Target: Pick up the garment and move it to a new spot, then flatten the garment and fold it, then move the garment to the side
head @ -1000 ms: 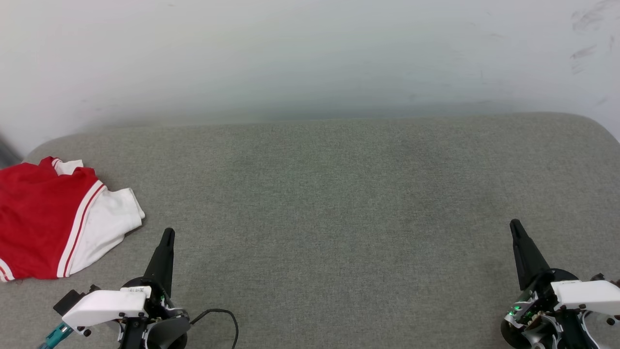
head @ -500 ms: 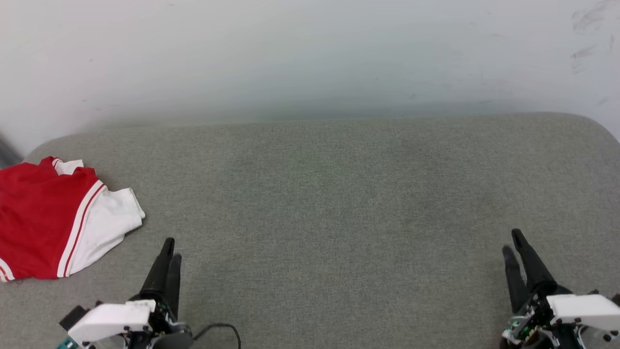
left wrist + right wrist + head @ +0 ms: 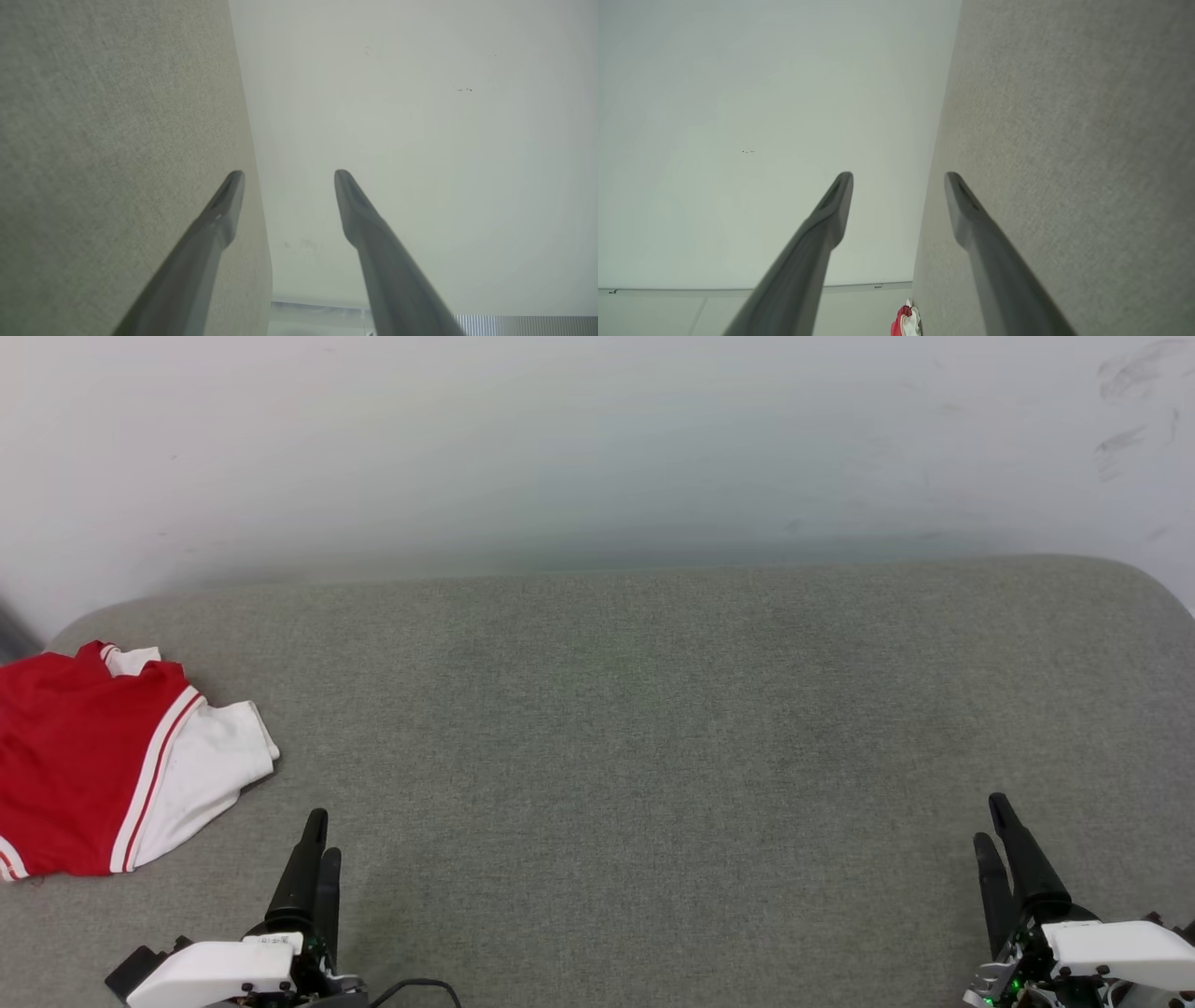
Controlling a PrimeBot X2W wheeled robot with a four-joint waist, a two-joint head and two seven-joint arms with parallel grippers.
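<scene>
Fingers of the left gripper are standing apart over the grey fabric surface, gripping nothing. Those of the right gripper are spreading just as wide at the front right, also empty. The garment, a red T-shirt with white sleeves, is lying bunched at the surface's far left edge, near the left gripper but not touching it.

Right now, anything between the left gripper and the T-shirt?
Nothing. In the head view, the grey upholstered surface between the left gripper and the red-and-white T-shirt is bare.
</scene>
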